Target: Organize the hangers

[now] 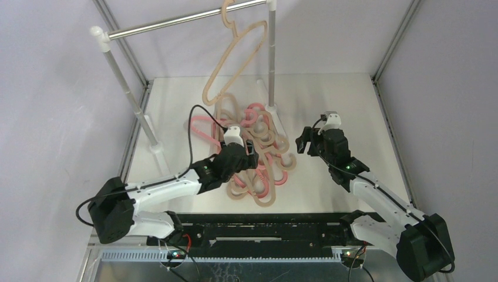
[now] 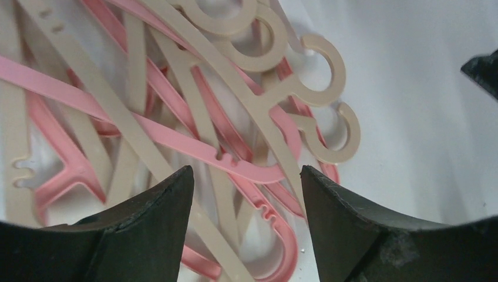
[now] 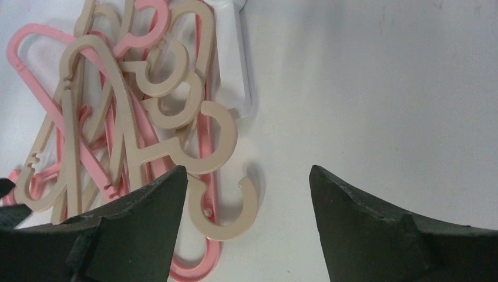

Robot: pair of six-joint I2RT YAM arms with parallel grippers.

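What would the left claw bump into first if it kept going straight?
The left claw points into the hanger pile. It would likely hit the pink hanger crossing between its fingers first, though the beige hanger beside it may sit just as high.

My left pincer hangs over the hangers, a tangle filling the whole gap under its parted fingers. My right pincer has bare table ahead and to one side; hooks crowd the other. Behind the hangers, the post and a hung hanger obstruct the way under the rail.
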